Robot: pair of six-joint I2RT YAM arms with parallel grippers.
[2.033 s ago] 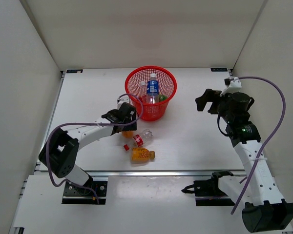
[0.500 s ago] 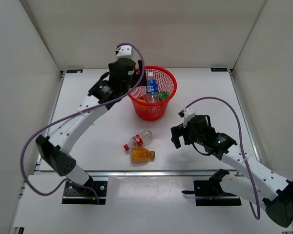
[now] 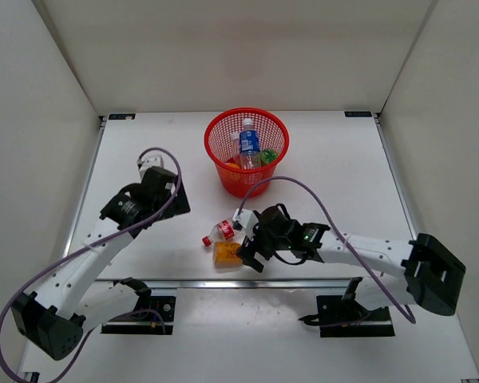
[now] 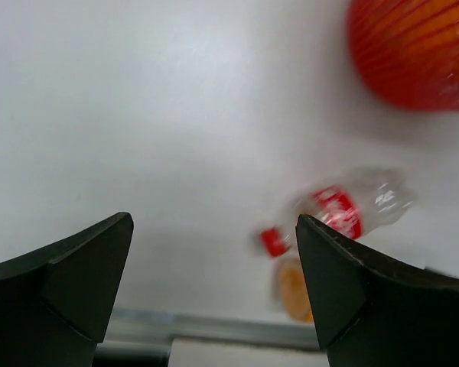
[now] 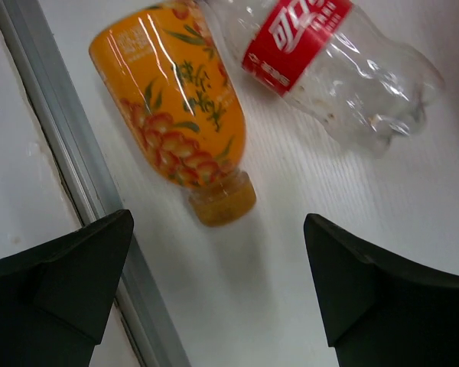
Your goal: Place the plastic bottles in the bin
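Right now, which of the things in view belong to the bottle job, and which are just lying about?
Job:
- bin
- blue-label bottle and green bottle, in the bin
- orange bottle and red-label bottle, lying on the table

Not the job (rig parts, not loose):
- purple cable
- metal rail at the near edge

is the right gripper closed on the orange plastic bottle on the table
No, the right gripper is open above the orange plastic bottle, not touching it.
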